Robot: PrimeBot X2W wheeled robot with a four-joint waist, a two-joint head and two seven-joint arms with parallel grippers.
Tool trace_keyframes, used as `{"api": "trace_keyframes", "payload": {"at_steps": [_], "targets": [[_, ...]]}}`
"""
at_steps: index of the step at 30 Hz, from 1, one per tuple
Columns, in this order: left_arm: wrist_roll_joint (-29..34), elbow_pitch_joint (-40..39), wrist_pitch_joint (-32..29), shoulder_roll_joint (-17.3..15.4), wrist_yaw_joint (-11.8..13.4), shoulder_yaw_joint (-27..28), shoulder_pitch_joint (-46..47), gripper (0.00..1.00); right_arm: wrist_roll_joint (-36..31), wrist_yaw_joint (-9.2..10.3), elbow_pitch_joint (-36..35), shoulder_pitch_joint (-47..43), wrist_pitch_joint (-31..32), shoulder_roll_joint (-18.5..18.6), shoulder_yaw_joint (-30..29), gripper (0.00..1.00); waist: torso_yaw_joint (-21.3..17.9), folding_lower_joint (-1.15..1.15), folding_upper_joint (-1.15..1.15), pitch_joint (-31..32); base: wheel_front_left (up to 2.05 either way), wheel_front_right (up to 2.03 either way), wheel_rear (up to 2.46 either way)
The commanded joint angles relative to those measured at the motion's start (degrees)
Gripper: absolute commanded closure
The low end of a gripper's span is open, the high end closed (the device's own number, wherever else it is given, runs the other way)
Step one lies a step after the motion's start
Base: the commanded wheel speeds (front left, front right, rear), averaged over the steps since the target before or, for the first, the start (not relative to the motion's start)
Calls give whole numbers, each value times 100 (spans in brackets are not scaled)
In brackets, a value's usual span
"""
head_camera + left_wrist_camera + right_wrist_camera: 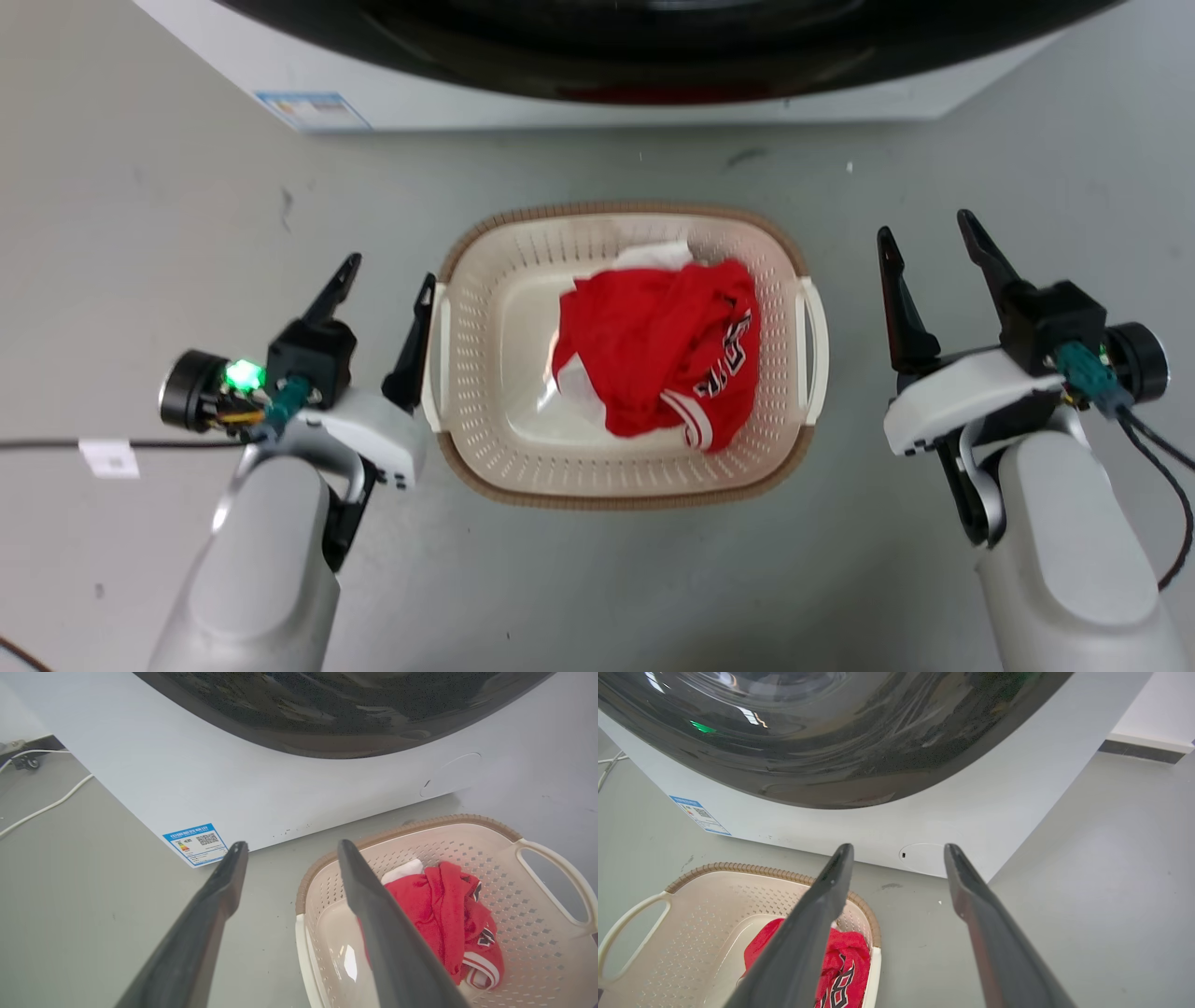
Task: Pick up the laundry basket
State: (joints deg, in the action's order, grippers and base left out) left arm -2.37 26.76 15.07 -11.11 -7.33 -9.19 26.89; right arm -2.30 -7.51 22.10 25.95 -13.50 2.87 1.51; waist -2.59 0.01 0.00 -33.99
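Note:
The cream laundry basket (485,308) with perforated walls, a brown woven-look rim and white side handles sits on the grey floor at the centre of the head view, holding a red garment (658,345) over something white. My left gripper (390,280) is open just left of the basket's left handle (437,359), its inner finger close beside it. My right gripper (926,231) is open to the right of the right handle (814,350), a gap of floor between them. The basket (528,933) lies right of my left fingers (369,905) and the basket (691,919) lower left of my right fingers.
A white washing machine (597,93) with a dark round door stands right behind the basket. A white cable (42,807) trails on the floor to its left, and a black cable (56,444) with a white tag (110,458) lies beside my left arm.

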Motion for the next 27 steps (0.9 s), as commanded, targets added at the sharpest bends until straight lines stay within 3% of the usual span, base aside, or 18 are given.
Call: {"api": "trace_keyframes", "payload": {"at_steps": [1, 14, 27], "targets": [[-89, 219, 15, -74, -9, -57, 254, 0, 36, 3, 215, 231, 58, -2, -3, 0, -73, -1, 0, -457, 0, 0, 0], [-1216, 2450, -102, -483, -16, -1377, 1596, 0, 659, 4, 2071, 1390, 595, 1, 466, 0, -146, -1, 0, -1204, 0, 0, 0], [-2417, 3104, -614, -599, -17, -2843, 2334, 0, 1312, 4, 3396, 2229, 1403, 2, 907, 0, -16, -1, 0, -1424, 0, 0, 0]]}}
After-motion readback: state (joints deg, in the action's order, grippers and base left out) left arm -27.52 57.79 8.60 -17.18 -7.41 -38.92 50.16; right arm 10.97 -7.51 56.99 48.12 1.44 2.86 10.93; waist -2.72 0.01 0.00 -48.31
